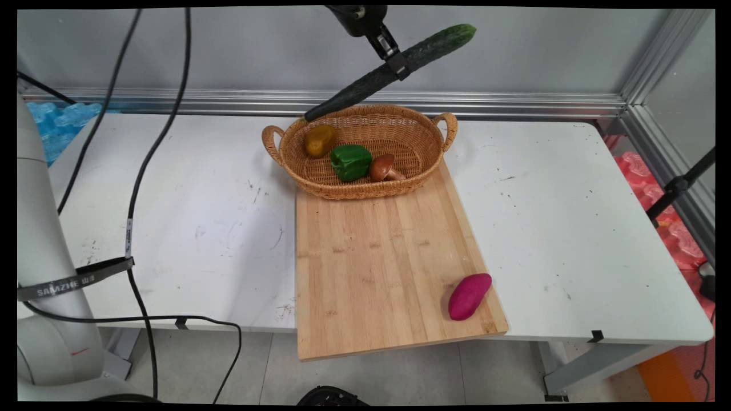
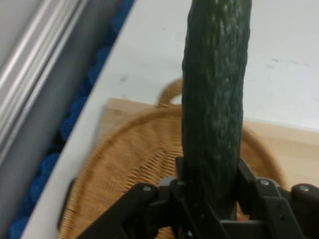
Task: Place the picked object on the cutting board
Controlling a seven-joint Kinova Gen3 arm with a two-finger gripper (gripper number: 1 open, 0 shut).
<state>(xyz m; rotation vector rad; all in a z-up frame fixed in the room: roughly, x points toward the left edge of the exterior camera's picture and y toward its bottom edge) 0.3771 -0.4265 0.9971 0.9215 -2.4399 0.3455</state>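
My gripper [image 1: 400, 64] hangs at the top of the main view, shut on a long dark green cucumber [image 1: 394, 69] held tilted in the air, its lower end over the back rim of a wicker basket [image 1: 424, 149]. In the hand view the cucumber [image 2: 215, 104] runs up between the fingers, with the basket [image 2: 124, 164] below it. Inside the basket lie a yellow-brown oval thing, a green pepper [image 1: 350, 162] and a brown mushroom [image 1: 384, 168].
The basket's near edge rests on a wooden cutting board [image 1: 377, 257] that overhangs the table's front edge. A purple sweet potato [image 1: 469, 295] lies on the board's near right corner. Black cables [image 1: 140, 188] hang at the left. A metal rail [image 1: 342, 101] runs along the back.
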